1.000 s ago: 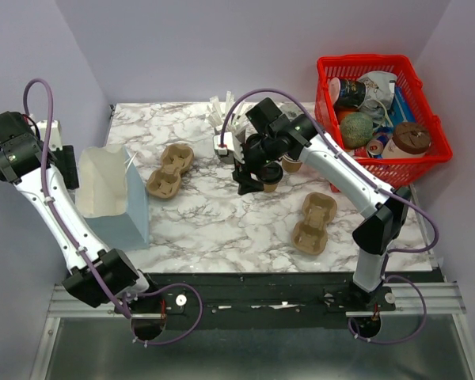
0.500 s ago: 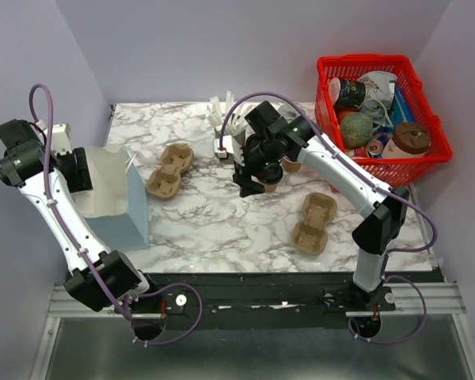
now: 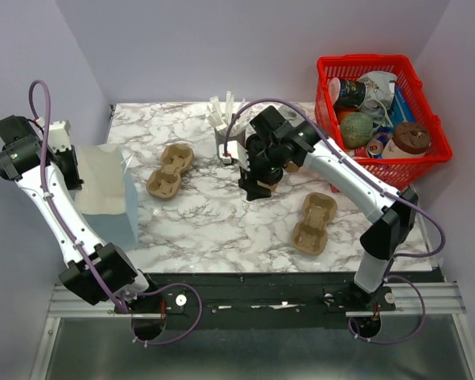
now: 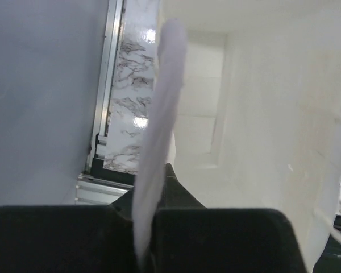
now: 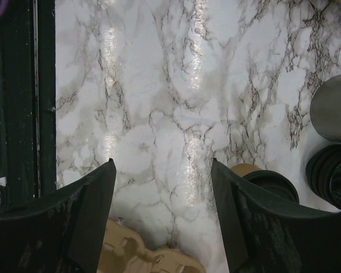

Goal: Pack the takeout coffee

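The takeout coffee (image 5: 268, 183), a tan cup with a black lid, stands just outside the right finger in the right wrist view. In the top view it is hidden under that arm. My right gripper (image 5: 162, 162) (image 3: 257, 187) hangs open over bare marble, with nothing between its fingers. My left gripper (image 4: 158, 190) (image 3: 70, 169) is shut on the upper edge of the white paper bag (image 3: 104, 194) at the table's left. The left wrist view shows the thin bag wall (image 4: 162, 108) pinched between the black fingers and the bag's pale inside (image 4: 261, 131) to the right.
A red basket (image 3: 384, 171) full of items stands at the back right. Two tan pulp cup carriers (image 3: 170, 170) (image 3: 314, 222) lie on the marble; one carrier (image 5: 139, 256) lies below my right gripper. A stack of black lids (image 5: 331, 175) is beside the coffee. White upright items (image 3: 224, 119) stand at the back.
My left gripper has gone from open to shut on the bag's edge, and the bag's mouth now looks flatter. The right gripper has shifted slightly over the coffee, still open.
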Motion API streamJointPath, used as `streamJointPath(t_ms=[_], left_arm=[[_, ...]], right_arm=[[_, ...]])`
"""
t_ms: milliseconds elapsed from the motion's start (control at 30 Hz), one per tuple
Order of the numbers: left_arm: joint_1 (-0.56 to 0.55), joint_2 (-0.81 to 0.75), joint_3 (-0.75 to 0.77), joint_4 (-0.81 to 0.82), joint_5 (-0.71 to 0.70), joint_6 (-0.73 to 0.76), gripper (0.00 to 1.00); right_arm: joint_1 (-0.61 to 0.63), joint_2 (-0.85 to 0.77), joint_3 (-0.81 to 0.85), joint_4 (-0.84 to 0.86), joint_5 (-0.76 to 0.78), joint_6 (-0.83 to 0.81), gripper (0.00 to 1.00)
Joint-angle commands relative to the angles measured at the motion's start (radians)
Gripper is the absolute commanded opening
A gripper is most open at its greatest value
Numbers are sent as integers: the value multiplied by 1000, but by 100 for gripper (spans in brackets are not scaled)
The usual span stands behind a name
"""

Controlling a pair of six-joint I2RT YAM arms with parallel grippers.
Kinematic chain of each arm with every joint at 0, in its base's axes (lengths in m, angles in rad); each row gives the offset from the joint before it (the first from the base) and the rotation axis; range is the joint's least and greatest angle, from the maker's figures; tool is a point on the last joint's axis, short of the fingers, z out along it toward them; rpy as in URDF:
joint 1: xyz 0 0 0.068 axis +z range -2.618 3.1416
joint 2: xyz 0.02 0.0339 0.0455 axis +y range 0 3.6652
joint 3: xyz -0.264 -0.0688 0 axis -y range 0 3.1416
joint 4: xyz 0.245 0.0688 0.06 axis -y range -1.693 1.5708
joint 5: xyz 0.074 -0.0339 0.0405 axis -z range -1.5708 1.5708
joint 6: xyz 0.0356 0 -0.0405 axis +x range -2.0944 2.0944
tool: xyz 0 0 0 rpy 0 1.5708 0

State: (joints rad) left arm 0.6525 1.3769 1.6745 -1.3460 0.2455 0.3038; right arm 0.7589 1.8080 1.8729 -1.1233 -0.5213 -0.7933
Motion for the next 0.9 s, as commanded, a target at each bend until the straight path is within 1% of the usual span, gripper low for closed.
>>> streamJointPath(t_ms=[0,100,167,300,333,400,433,533,567,633,667,700,733,767,800,867], left_arm=[[-1,2,80,-166,61,34,0],[-28,1,106,-171,41,34,0],[-40,-9,152,-171,35,37,0],[-59,-29,273,-170,132,53,0],[-76,-35,312,-168,196,70,0],[-99,-36,339,-168,236,74,0],[-114,-32,359,-170,286,74,0],[-210,-30,375,-170,336,80,0],[-291,-30,379,-170,347,80,0],[-376,-36,381,-170,374,92,0],[-446,-39,376,-170,385,106,0],[-482,-39,375,-170,396,110,0],[-507,-39,370,-170,409,115,0],[-527,-42,367,-170,417,121,0],[-574,-44,361,-168,437,154,0],[-628,-58,344,-170,434,190,0]], right_arm=[[-7,-93,-58,-6,23,25,77],[-27,-139,-112,-6,27,40,77],[-46,-162,-135,-6,40,43,77],[-90,-225,-193,-3,58,49,76],[-116,-249,-213,-4,61,55,76],[-145,-272,-231,-10,60,60,76],[-170,-285,-244,-15,60,60,76],[-203,-337,-329,-27,101,40,76],[-213,-378,-403,-26,106,33,76],[-236,-418,-481,9,124,26,76],[-240,-439,-527,28,162,29,76],[-247,-464,-594,39,174,28,76],[-260,-475,-628,65,182,38,76],[-273,-484,-653,77,188,48,76],[-285,-489,-685,86,191,55,76],[-323,-490,-704,99,185,81,76]])
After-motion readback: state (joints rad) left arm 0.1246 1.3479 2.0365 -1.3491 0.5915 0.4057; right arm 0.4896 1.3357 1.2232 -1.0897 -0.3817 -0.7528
